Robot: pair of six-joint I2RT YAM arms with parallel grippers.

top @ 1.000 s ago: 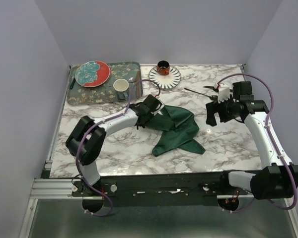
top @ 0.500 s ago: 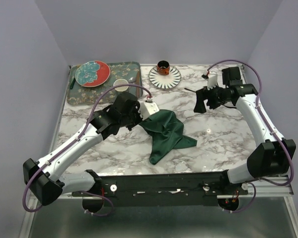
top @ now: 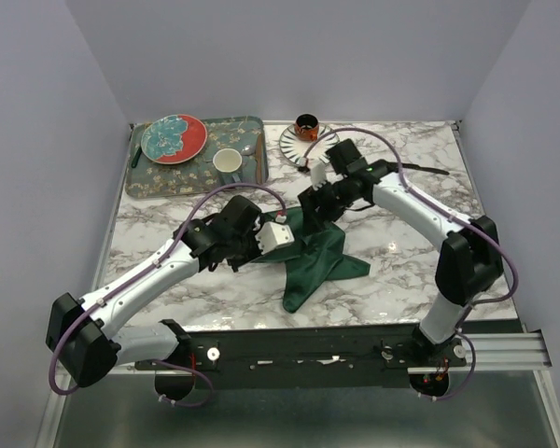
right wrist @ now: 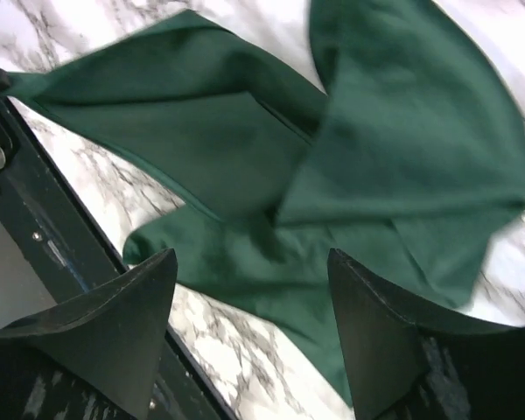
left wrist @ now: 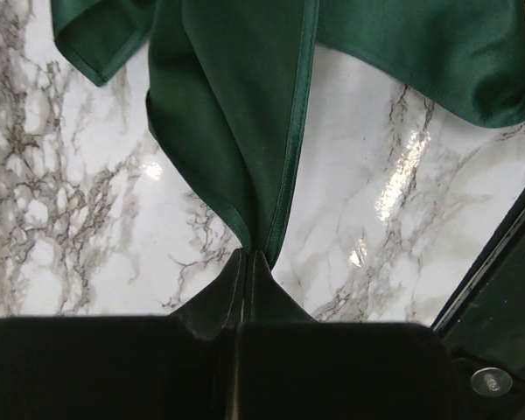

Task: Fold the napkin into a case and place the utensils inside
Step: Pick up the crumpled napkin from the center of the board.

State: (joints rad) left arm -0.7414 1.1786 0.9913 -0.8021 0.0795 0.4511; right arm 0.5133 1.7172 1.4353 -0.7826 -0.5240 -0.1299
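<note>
1. Left gripper (left wrist: 248, 273): clenched. Its jaws were pressed together on a gathered corner of the napkin (left wrist: 236, 114). The cloth ran out from the tips in a tight pleat with one hemmed edge showing.
2. Right gripper (right wrist: 251, 258): released, jaws standing well apart. It was positioned over the far side of the napkin, and green cloth filled the gap between the fingers (right wrist: 114, 324) in the wrist view. Whether either finger touched the fabric could not be determined.
3. Napkin condition: rumpled and loosely bunched, with overlapping flaps, and not formed into a case. It lay near the middle of the marble table (top: 168, 219) between the two grippers. The left gripper was at its left corner and the right gripper at its far edge. A narrow tail of cloth trailed toward the near edge of the table.
4. Arms: the left arm reached diagonally from its base toward the table centre. The right arm crossed leftward from the right side and bent down onto the cloth.
5. Surroundings, far left: a patterned tray (top: 254, 124) carried a red and teal plate (top: 173, 138) and a pale mug (top: 228, 163).
6. Surroundings, far centre: a striped plate (top: 292, 147) with a small dark cup (top: 306, 124) on it sat just beside the tray and well apart from the napkin.
</note>
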